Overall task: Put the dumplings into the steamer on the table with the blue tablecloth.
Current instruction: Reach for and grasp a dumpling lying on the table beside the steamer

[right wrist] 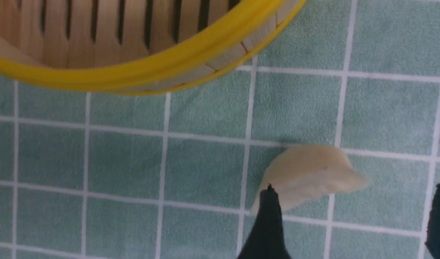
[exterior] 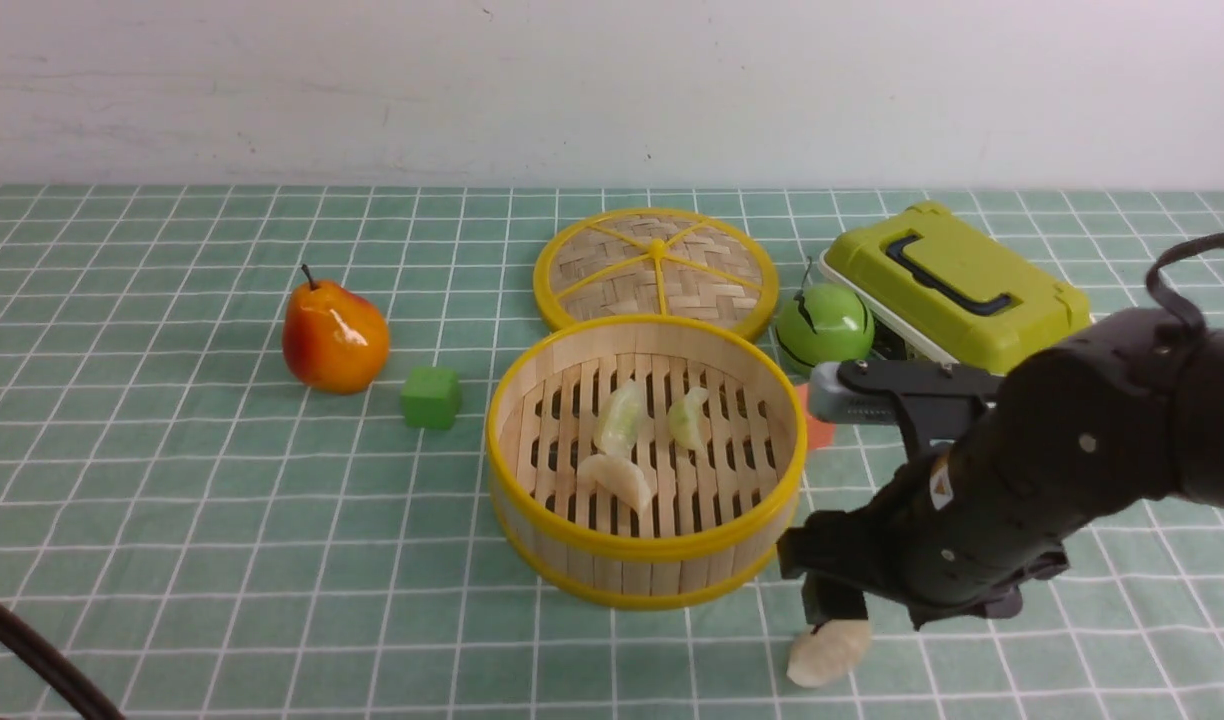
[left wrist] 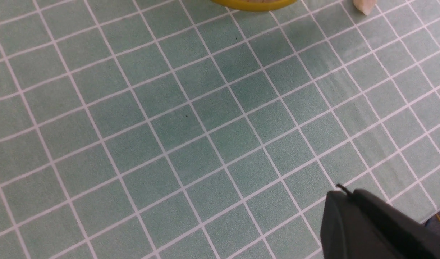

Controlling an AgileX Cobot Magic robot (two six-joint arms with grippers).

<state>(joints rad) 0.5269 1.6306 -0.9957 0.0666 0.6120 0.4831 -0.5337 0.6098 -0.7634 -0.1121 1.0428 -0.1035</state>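
The steamer point(exterior: 644, 578) stands mid-table on the blue checked tablecloth point(exterior: 222, 520). Two green dumplings point(exterior: 622, 415) point(exterior: 688, 416) and one off-white dumpling point(exterior: 617, 480) lie on its slatted floor. The fourth, off-white dumpling point(exterior: 828, 652) lies on the cloth in front and to the right of the steamer. My right gripper point(exterior: 840, 612) hangs right over it. In the right wrist view the right gripper point(right wrist: 353, 187) is open, and the dumpling point(right wrist: 306, 176) lies by one fingertip point(right wrist: 269, 216), near the steamer rim point(right wrist: 151, 73). My left gripper point(left wrist: 340, 192) is shut and empty above bare cloth.
The woven lid point(exterior: 656, 268) lies behind the steamer. A pear point(exterior: 334, 337) and a green cube point(exterior: 432, 397) are to its left. A green apple point(exterior: 824, 325) and a lime-green case point(exterior: 957, 285) are at the back right. The cloth's near edge point(left wrist: 430, 214) shows beside my left gripper.
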